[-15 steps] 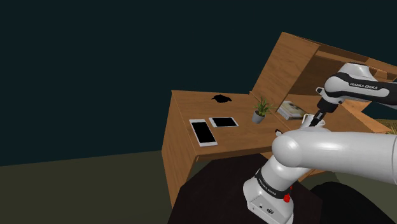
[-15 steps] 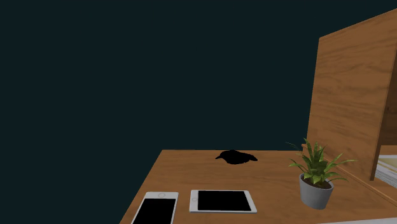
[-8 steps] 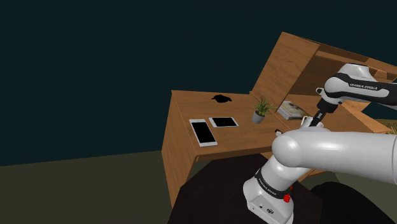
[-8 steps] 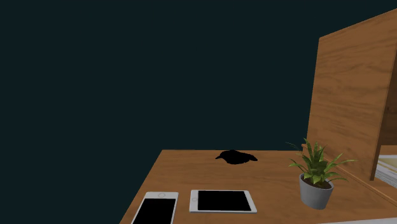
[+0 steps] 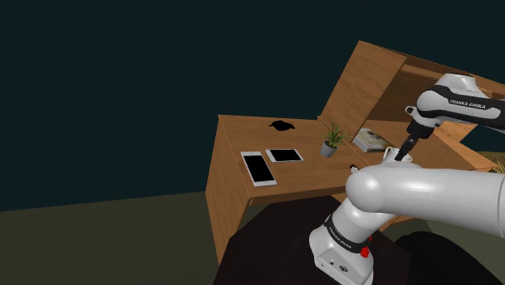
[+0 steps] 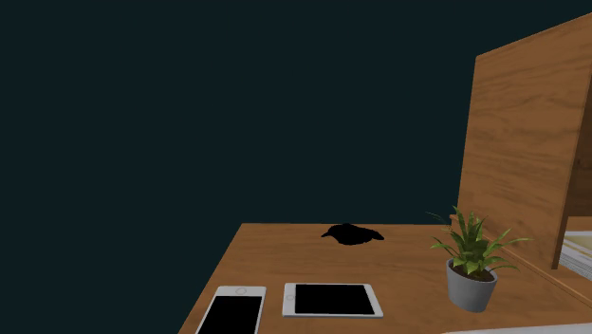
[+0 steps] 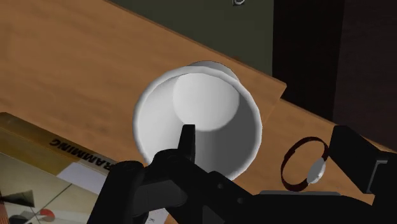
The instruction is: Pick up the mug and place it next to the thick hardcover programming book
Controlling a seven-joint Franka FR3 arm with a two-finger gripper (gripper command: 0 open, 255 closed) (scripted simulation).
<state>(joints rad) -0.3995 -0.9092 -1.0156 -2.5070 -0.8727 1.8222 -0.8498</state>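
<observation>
Where the desk [image 7: 76, 63] ends, mug [image 7: 210, 102] — near book [image 7: 38, 178]

Gripper [image 5: 397, 151] more slanted than before.

On the desk [image 5: 235, 133], phone [image 5: 258, 168] lies beside tablet [image 5: 284, 155], with the plant [image 5: 331, 140] between tablet and book [image 5: 372, 139].

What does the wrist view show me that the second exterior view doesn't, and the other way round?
Wrist view: the white mug, seen from above with its mouth toward the camera; near it a book with lettering on its cover and a dark red wristwatch. Second exterior view: a phone, a tablet, a potted plant, a black shape farther back and an upright wooden panel. Both: the wooden desk top.
</observation>
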